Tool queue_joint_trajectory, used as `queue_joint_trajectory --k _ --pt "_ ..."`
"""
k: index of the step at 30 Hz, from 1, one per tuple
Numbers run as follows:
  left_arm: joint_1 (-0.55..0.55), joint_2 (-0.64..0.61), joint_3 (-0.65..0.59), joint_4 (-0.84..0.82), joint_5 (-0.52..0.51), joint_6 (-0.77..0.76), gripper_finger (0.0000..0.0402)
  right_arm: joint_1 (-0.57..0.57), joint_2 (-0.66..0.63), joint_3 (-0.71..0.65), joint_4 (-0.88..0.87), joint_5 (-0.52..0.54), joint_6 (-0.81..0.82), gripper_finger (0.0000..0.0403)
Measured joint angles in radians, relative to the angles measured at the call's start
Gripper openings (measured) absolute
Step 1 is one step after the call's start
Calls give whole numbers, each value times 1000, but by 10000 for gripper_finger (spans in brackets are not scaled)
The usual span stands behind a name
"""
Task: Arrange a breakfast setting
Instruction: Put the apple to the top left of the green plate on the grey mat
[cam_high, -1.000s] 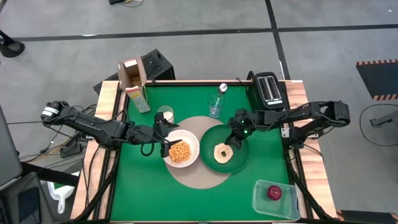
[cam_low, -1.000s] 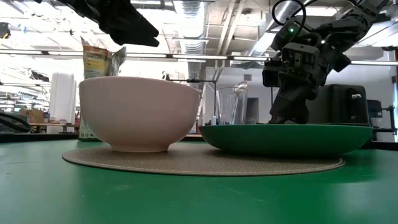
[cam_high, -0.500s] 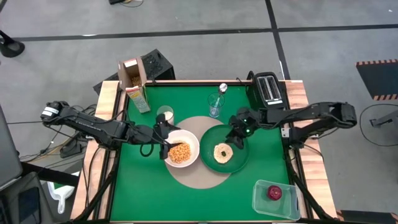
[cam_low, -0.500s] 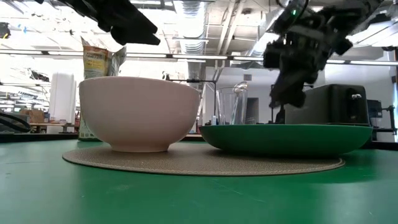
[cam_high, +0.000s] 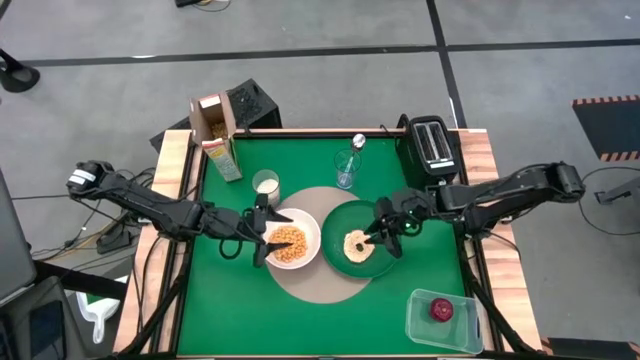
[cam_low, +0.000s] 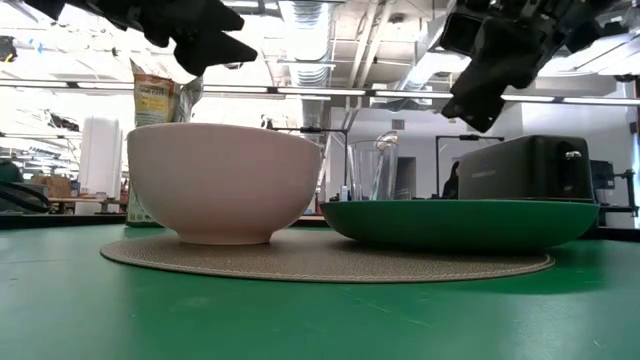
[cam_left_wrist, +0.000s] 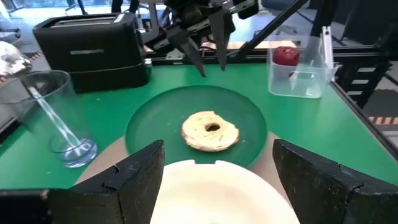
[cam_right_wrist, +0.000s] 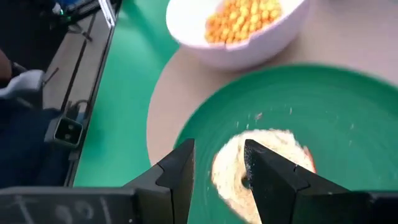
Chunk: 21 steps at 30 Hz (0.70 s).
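Note:
A white bowl (cam_high: 290, 241) of orange cereal and a green plate (cam_high: 372, 263) stand side by side on the round tan mat (cam_high: 318, 283). A round bread (cam_high: 358, 244) lies on the plate. My left gripper (cam_high: 262, 238) is open above the bowl's left rim, touching nothing; the low view shows it clear above the bowl (cam_low: 215, 50). My right gripper (cam_high: 384, 238) is open and empty above the plate's right part, raised clear of it (cam_low: 470, 100). A white cup (cam_high: 266, 183) and a clear glass (cam_high: 347, 169) holding the metal spoon (cam_high: 358, 142) stand at the back. The red fruit (cam_high: 441, 308) lies in a clear box.
A black toaster (cam_high: 432, 143) stands at the far right corner and an open cereal box (cam_high: 215, 135) at the far left. The clear box (cam_high: 442, 320) is at the near right corner. Green table surface lies bare at the near left (cam_high: 230, 320).
My right gripper has risen from just above the plate to well clear of it and has gone a little toward the table's near right. My left gripper has moved slightly toward the table's near side. The bread, plate and bowl have stayed in place.

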Motion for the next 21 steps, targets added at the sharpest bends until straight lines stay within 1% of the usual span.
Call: queue_joint_trajectory --k 4,6,8,14,18,21 --pt "-25 0 0 4 -2 -38 286 -1 30 2 87 48 -4 166" --pt "-40 0 0 4 -3 -50 286 -1 44 -2 111 49 -4 166" --pt "-54 0 0 6 -8 -65 286 17 66 3 163 51 -21 167" --pt "-99 4 0 20 -19 -144 286 90 141 1 204 47 -34 169" --pt "-160 44 0 52 -89 -170 286 125 188 28 200 46 -34 183" --pt "-203 90 0 105 -144 -181 286 140 194 66 188 44 -45 205"
